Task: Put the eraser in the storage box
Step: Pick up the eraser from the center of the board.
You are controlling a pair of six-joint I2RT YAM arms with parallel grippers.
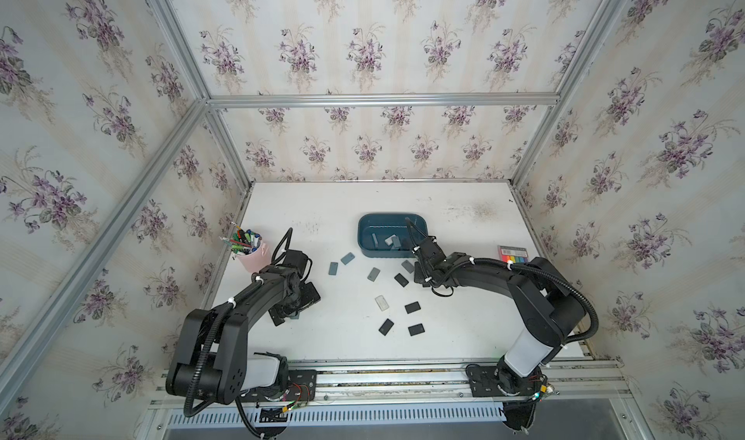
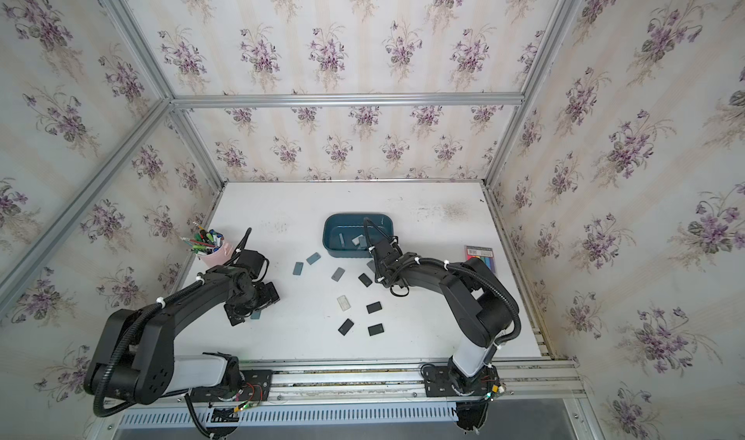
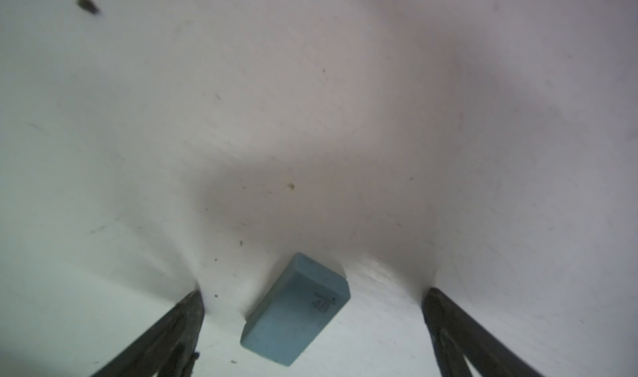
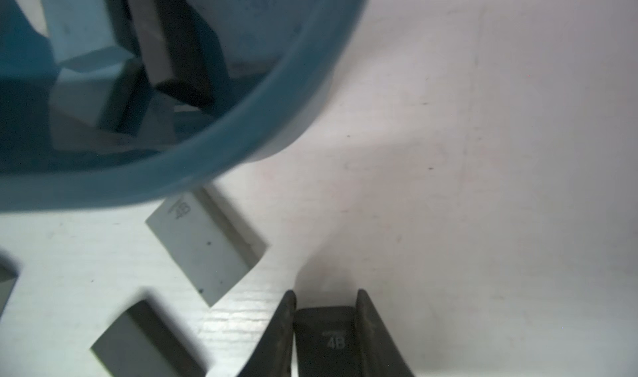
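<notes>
Looking down in both top views, the storage box (image 1: 387,215) (image 2: 354,215) sits mid-frame on the white table (image 1: 322,200), holding several erasers (image 1: 390,240); loose erasers (image 1: 412,307) lie below it. The left wrist view alone shows the left gripper (image 3: 314,292) spread wide astride a blue eraser (image 3: 295,309) at lower centre. The right wrist view alone shows the right gripper (image 4: 326,294) pinching a dark eraser (image 4: 324,340) at lower centre, outside the box at upper left.

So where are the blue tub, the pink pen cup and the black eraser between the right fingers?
Storage box (image 1: 375,252), in a top view, near wall.
Pink pen cup (image 1: 252,261), in a top view, side.
Black eraser (image 4: 324,339), right wrist view, top face.
</notes>
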